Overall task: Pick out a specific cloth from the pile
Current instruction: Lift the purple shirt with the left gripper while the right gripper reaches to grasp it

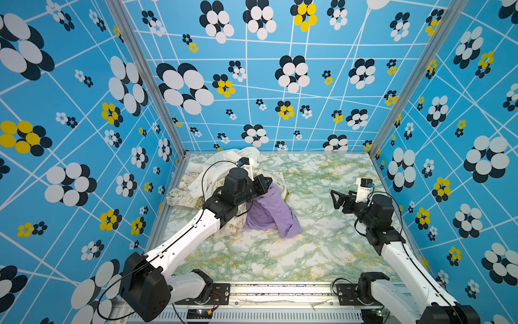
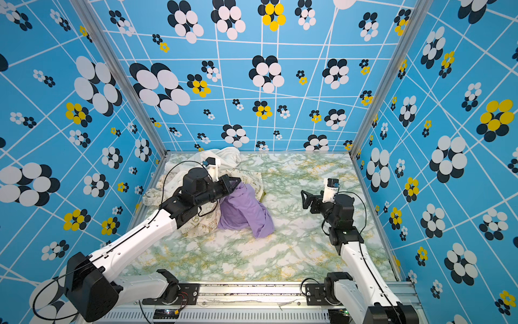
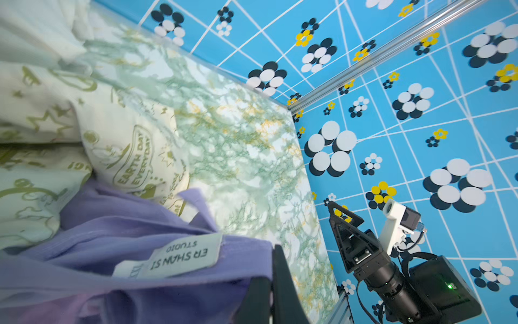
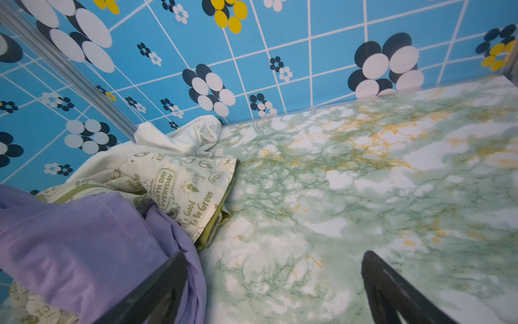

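Table [image 1: 280,252]: glossy marble-look top, white with green veins and yellow streaks. Walls [image 1: 280,84] on three sides: bright blue, crooked white grid lines, flowers made of white, navy and yellow ovals in mixed sizes. Silver metal posts [image 1: 145,81] at both back corners, where walls meet. Silver rail [image 1: 280,289] along table's front edge; slotted grey strip [image 1: 252,317] just below it.
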`<act>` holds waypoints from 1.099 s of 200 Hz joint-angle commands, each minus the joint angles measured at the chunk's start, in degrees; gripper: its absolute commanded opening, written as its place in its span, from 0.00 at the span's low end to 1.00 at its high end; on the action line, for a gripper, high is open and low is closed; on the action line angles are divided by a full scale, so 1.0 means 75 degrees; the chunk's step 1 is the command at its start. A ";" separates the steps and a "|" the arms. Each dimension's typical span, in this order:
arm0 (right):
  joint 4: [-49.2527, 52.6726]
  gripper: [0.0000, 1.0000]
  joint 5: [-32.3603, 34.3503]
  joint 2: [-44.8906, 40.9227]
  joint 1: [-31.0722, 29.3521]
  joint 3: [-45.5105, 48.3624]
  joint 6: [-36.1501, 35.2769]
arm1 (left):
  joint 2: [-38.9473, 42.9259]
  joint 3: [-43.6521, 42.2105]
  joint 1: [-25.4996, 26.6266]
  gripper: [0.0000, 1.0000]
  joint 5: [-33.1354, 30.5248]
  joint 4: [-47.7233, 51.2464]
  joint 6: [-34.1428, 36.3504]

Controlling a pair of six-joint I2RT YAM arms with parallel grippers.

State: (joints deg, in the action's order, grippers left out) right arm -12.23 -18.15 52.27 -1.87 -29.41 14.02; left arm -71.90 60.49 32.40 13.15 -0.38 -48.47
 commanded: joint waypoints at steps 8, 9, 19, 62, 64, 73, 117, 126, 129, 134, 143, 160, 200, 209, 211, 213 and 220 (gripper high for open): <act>0.0042 0.99 -0.1084 -0.0159 -0.0080 -0.0619 0.0030 | -0.0092 0.1281 0.0096 0.00 0.0671 -0.0311 0.0824; 0.0051 0.99 -0.1119 -0.0160 -0.0079 -0.0634 0.0029 | -0.0104 0.1325 0.0097 0.00 0.0689 -0.0300 0.0842; 0.0120 0.99 -0.1362 -0.0173 -0.0079 -0.0811 0.0026 | -0.0258 0.1748 0.0119 0.00 0.0891 -0.0200 0.0976; 0.0423 0.99 -0.2460 -0.0173 -0.0137 -0.1642 0.0014 | -0.0900 0.3602 0.0247 0.00 0.1552 0.0466 0.1683; 0.0429 0.99 -0.2488 -0.0173 -0.0146 -0.1677 0.0025 | -0.0937 0.3723 0.0243 0.00 0.1567 0.0521 0.1708; 0.0453 0.99 -0.2647 -0.0161 -0.0160 -0.1815 0.0028 | -0.1089 0.4185 0.0270 0.00 0.1655 0.0747 0.1747; 0.0458 0.98 -0.3028 -0.0173 -0.0247 -0.2330 0.0111 | -0.1477 0.4795 0.0570 0.00 0.1850 0.0877 0.1815; 0.0470 0.98 -0.3133 -0.0165 -0.0269 -0.2399 0.0117 | -0.1538 0.4673 0.0627 0.00 0.1816 0.1064 0.1907; 0.0470 0.97 -0.3168 -0.0153 -0.0277 -0.2419 0.0113 | -0.1551 0.4606 0.0652 0.00 0.1796 0.1139 0.1925; 0.0484 0.97 -0.3226 -0.0149 -0.0290 -0.2451 0.0120 | -0.1575 0.4509 0.0685 0.00 0.1761 0.1251 0.1972; 0.0492 0.96 -0.3351 -0.0121 -0.0322 -0.2504 0.0112 | -0.1583 0.4266 0.0744 0.00 0.1703 0.1407 0.2125; 0.0516 0.94 -0.3605 -0.0061 -0.0441 -0.2581 0.0097 | -0.1507 0.3709 0.0912 0.00 0.1307 0.1722 0.2441; 0.1196 0.87 -0.3691 0.0343 -0.1451 -0.2921 -0.0664 | -0.1250 0.2658 0.1092 0.00 0.0837 0.1751 0.2515; 0.1291 0.86 -0.3679 0.0467 -0.1648 -0.2977 -0.0782 | -0.1182 0.2469 0.1088 0.00 0.0859 0.1557 0.2417; 0.1308 0.86 -0.3675 0.0503 -0.1705 -0.2989 -0.0810 | -0.1168 0.2438 0.1098 0.00 0.0851 0.1529 0.2398; 0.1330 0.85 -0.3665 0.0561 -0.1789 -0.3009 -0.0858 | -0.1156 0.2397 0.1101 0.00 0.0867 0.1475 0.2385; 0.1388 0.84 -0.3631 0.0705 -0.1963 -0.3059 -0.0965 | -0.1110 0.2302 0.1102 0.00 0.0882 0.1342 0.2327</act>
State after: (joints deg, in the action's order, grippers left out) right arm -5.65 -44.14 54.74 -12.73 -50.13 11.18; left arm -82.59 79.66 40.45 20.95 13.41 -31.31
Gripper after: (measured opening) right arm 0.859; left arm 0.047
